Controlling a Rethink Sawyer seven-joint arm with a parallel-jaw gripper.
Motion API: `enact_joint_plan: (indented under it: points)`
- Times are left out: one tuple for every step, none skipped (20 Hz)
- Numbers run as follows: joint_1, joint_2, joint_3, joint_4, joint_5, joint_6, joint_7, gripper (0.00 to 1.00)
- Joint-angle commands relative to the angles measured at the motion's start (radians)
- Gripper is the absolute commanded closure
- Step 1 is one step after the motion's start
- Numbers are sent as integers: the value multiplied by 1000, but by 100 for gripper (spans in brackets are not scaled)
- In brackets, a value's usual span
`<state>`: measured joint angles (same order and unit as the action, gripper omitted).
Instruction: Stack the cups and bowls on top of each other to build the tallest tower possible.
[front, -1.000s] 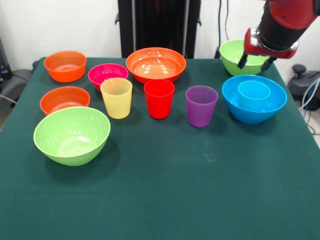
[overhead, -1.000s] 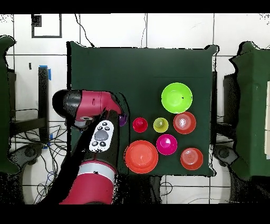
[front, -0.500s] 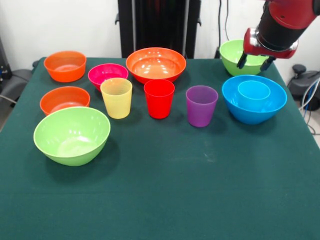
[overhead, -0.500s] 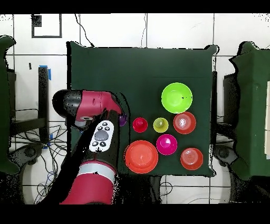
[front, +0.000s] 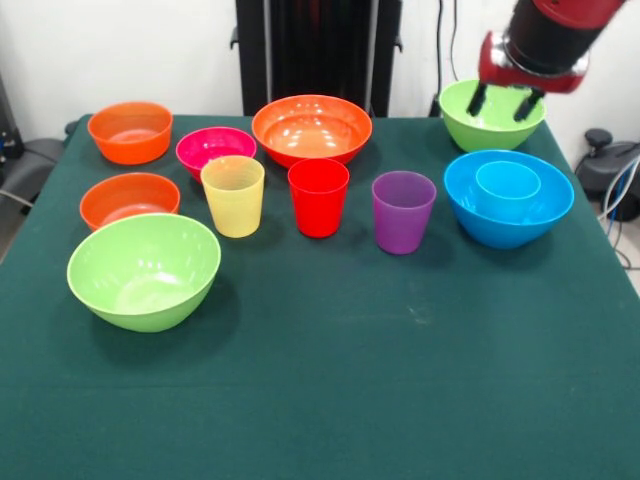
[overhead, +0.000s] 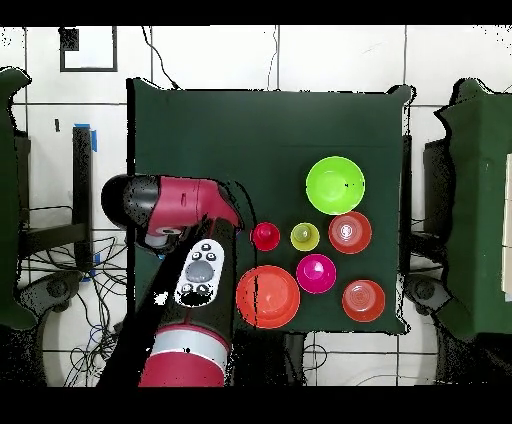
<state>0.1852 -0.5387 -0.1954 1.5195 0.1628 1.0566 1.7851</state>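
My gripper (front: 502, 103) is open and empty, hanging high above the large blue bowl, in front of the far lime green bowl (front: 488, 135) at the table's far right in the front view. The light blue cup (front: 508, 183) stands inside the large blue bowl (front: 468, 212). The purple cup (front: 403, 212), red cup (front: 318, 197) and yellow cup (front: 233, 195) stand in a row mid-table. Behind them are the wide orange bowl (front: 311, 128) and the magenta bowl (front: 214, 150). In the overhead view the arm (overhead: 180, 210) hides the gripper, the purple cup and the blue bowl.
Two small orange bowls (front: 130, 131) (front: 128, 198) and the second lime green bowl (front: 144, 270) sit at the left of the green table (front: 330, 390). The robot's black pedestal (front: 318, 45) stands behind the far edge. A chair (front: 612, 160) is beyond the right edge.
The gripper has barely moved and is still above the blue bowl. In the overhead view the arm now covers the purple cup.
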Motion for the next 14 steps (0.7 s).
enact_joint_plan:
  points:
    - [-81, -144, 88, 225, -85, -142, -124, 0]
    - [-105, -171, 98, 263, -85, -165, -152, 0]
    - [-117, -188, 106, 284, -88, -176, -161, 0]
    - [-141, -214, 116, 324, -88, -194, -189, 0]
    - [-155, -229, 123, 343, -94, -197, -201, 0]
    - [-178, -256, 133, 378, -97, -206, -228, 0]
    - [-192, -269, 142, 395, -103, -213, -237, 0]
    - [-217, -291, 152, 425, -105, -228, -256, 0]
    - [-231, -300, 158, 442, -108, -240, -259, 0]
    - [-260, -315, 170, 475, -112, -282, -272, 0]
    - [-279, -323, 182, 495, -116, -301, -274, 0]
    - [-313, -337, 199, 528, -121, -336, -294, 0]
    - [-332, -344, 213, 546, -125, -350, -297, 0]
    - [-367, -358, 232, 574, -127, -383, -312, 0]
